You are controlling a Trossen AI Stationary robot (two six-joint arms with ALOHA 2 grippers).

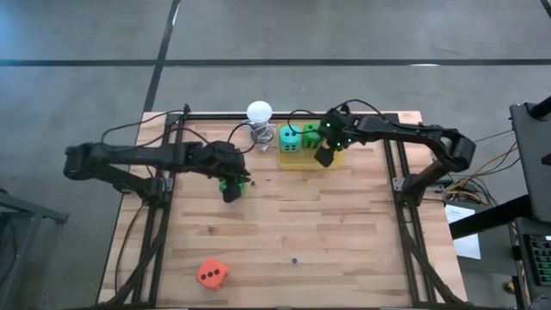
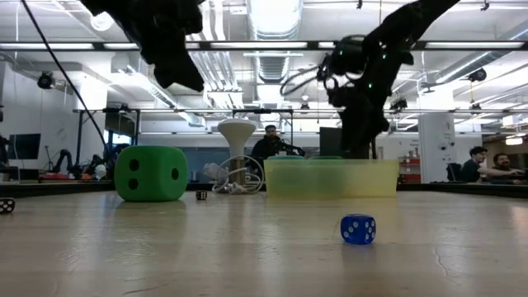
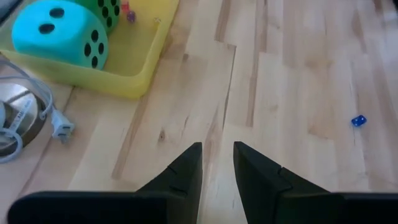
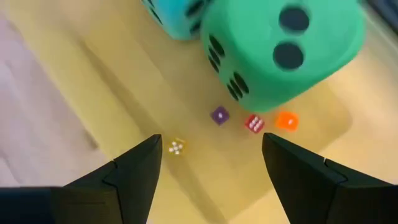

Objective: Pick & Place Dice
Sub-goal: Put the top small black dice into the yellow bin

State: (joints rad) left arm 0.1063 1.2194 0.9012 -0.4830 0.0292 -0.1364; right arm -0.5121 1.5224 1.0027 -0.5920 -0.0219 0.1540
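My left gripper (image 1: 232,193) (image 3: 217,163) hangs over the bare wood in the table's middle, its fingers narrowly apart and holding nothing. A bright green die (image 1: 225,182) (image 2: 151,173) rests on the table just beneath that arm. My right gripper (image 1: 325,158) (image 4: 211,155) hovers wide open over the yellow tray (image 1: 303,162) (image 3: 134,78), touching nothing. A teal die (image 1: 290,139) (image 3: 59,31) and a second green die (image 1: 311,133) (image 4: 280,46) lie in the tray. The orange-red die (image 1: 212,273) sits near the table's near left corner.
Small dice lie on the tray floor: purple (image 4: 219,115), red (image 4: 254,123), orange (image 4: 286,121), yellow (image 4: 176,147). A tiny blue die (image 2: 358,228) (image 3: 358,121) lies on the near wood. A white lamp on a solid stem (image 1: 259,114) with a cord stands left of the tray. People sit in the room beyond.
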